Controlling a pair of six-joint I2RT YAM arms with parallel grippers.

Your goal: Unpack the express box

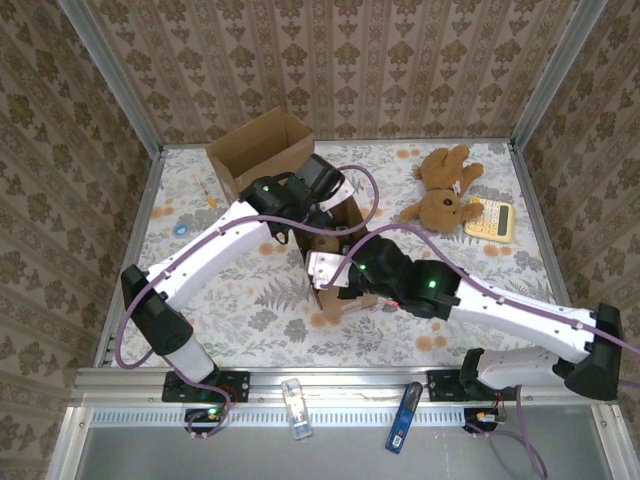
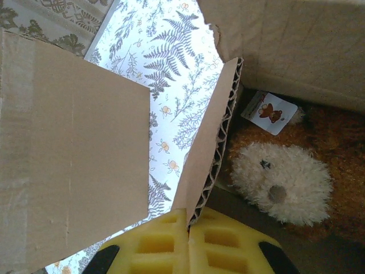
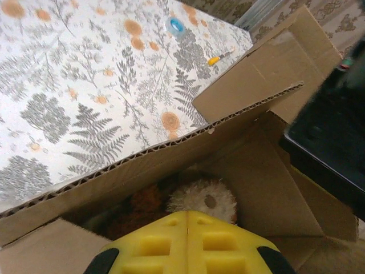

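Pinning the box flap (image 2: 211, 148) back with the clenched left tool (image 2: 188, 240) steadies the box (image 3: 274, 188) mid-tabletop (image 1: 250, 300), and the right tool (image 3: 187, 240), clenched on nothing visible above the teddy bear (image 3: 202, 200) inside, should reopen and straddle its head.

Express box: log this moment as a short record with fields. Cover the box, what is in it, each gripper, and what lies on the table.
box: express box, open, mid-table
inside: plush bear with a paper tag
left gripper: shut on the box flap
right gripper: shut, over the open box, nothing seen between its fingers
on the table: second bear and calculator, far right
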